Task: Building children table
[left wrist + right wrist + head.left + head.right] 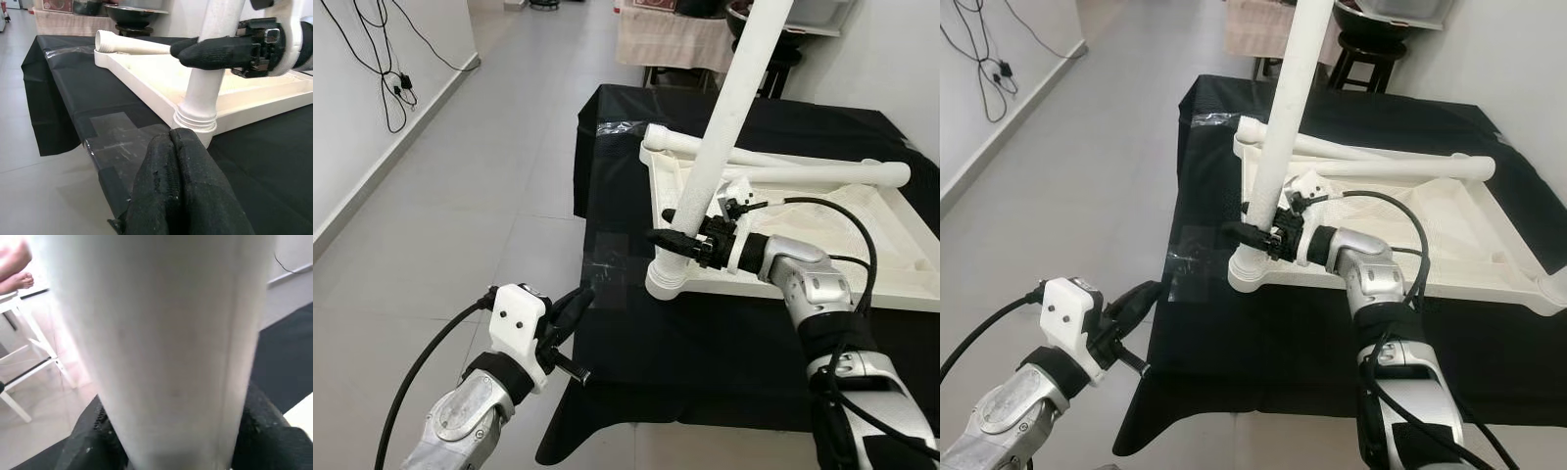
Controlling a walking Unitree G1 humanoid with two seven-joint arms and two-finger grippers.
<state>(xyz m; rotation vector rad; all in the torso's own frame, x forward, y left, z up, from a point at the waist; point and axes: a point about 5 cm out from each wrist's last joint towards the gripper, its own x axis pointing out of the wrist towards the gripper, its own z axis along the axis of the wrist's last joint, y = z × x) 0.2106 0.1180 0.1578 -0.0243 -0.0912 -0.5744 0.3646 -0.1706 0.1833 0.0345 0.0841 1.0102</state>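
Left gripper hangs off the near corner of the black cloth, fingers pressed together, holding nothing. Right gripper is clamped on the upright leg, low down near its threaded base in the corner socket of the upturned white tabletop. Two more legs lie inside the tabletop's rim. Right wrist view adds a bare foot on a white stool.

I see a table under a black cloth; on it lies the white tabletop upside down, and clear tape near its corner
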